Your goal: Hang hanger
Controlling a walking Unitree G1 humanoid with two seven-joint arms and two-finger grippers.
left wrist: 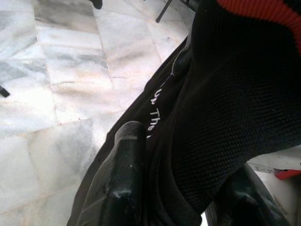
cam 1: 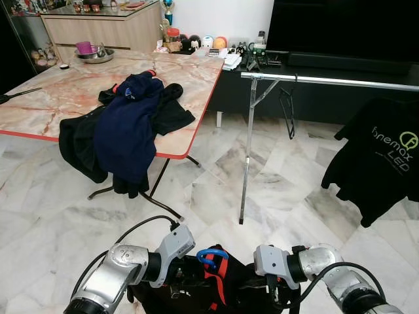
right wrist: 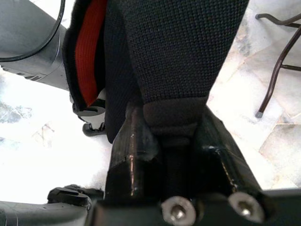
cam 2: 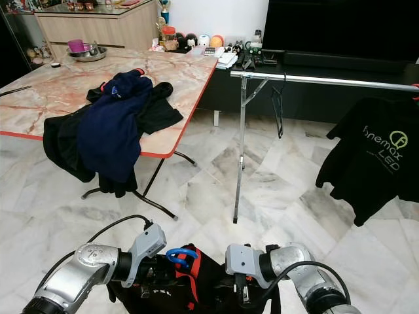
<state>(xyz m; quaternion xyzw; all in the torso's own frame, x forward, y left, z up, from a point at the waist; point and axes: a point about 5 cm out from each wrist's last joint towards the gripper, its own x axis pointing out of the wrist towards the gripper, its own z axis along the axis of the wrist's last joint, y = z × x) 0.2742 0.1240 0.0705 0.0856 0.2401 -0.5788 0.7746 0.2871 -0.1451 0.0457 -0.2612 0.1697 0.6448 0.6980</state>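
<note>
The blue hanger [cam 1: 208, 257] shows its hook just above the red collar of a black shirt [cam 1: 216, 288], held low between the two arms, well short of the clothes rail [cam 1: 327, 80] and nearer the robot than it. The left hand [left wrist: 178, 188] pinches the shirt's fabric between its black fingers [left wrist: 124, 160], a line of white lettering running along the cloth beside one finger. The right hand [right wrist: 171, 141] is clamped on a fold of the same dark knit, its two fingers [right wrist: 134, 141] pressed against the cloth from either side, with the red collar trim showing nearby. Beyond the shirt, the rail runs as a silver bar on a slim metal leg [cam 1: 247, 150] that stands on the marble floor [cam 1: 216, 196]. A black T-shirt with pale lettering [cam 1: 380, 157] hangs from the rail toward its right end, and an empty dark hanger [cam 1: 287, 111] dangles from it near the leg. To the left of the rail stands a marble-patterned desk [cam 1: 59, 91] with a red edge; a heap of navy and black clothes [cam 1: 127, 131] drapes over its near edge. A metal bowl [cam 1: 91, 53] sits at the desk's far side.
</note>
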